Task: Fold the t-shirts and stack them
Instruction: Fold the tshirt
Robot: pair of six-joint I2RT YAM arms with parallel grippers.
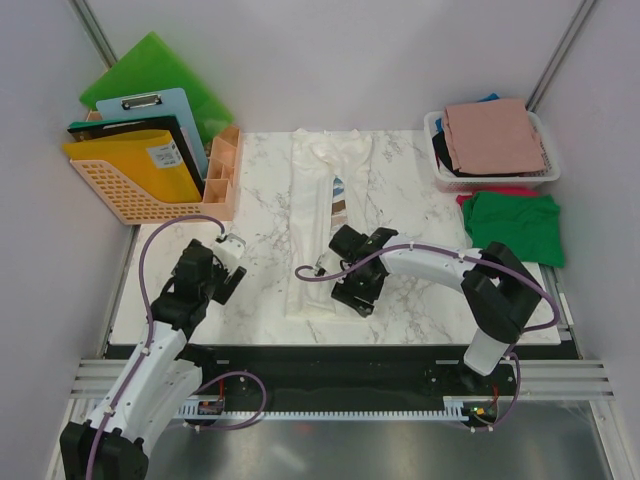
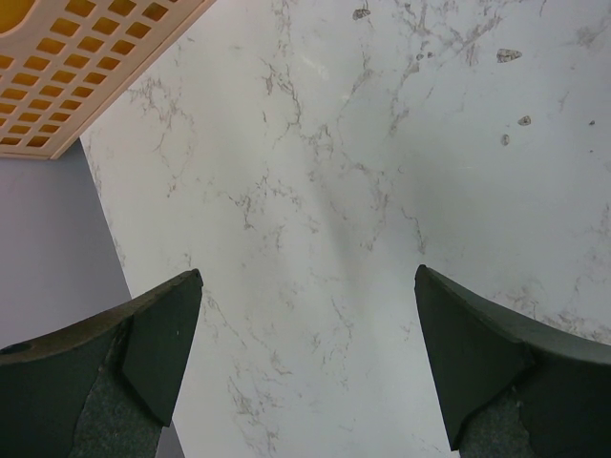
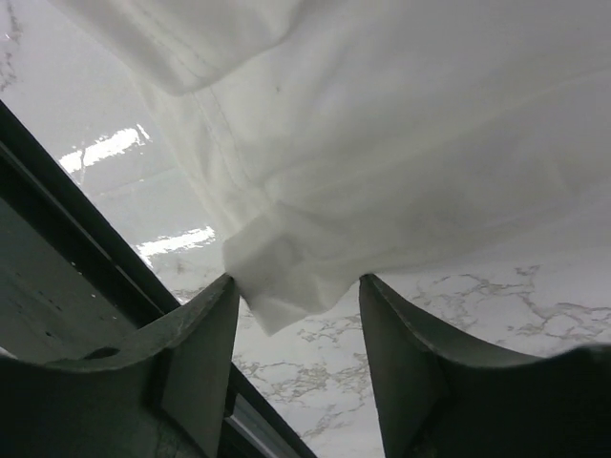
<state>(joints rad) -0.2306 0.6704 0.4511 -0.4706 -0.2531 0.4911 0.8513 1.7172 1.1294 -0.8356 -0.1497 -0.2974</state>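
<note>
The white shirt (image 1: 318,210) lies on the counter (image 1: 420,310), folded into a long strip. The strip runs from the far side toward the arms.

The right end effector (image 3: 298,315) is down at the near end of the strip, on its right side. Its jaws stand apart, and the shirt's near corner pokes in between them. It is not pinching the cloth yet. I think the next step is to grab this corner and fold the right edge inward, to the left across the strip.

The left end effector (image 2: 305,315) is wide open and holds nothing. It hangs over bare counter, left of the shirt, so the right arm is nearer.

A pink shirt (image 1: 495,135) sits in the basket (image 1: 545,175). A green shirt (image 1: 515,225) lies just in front of it.
</note>
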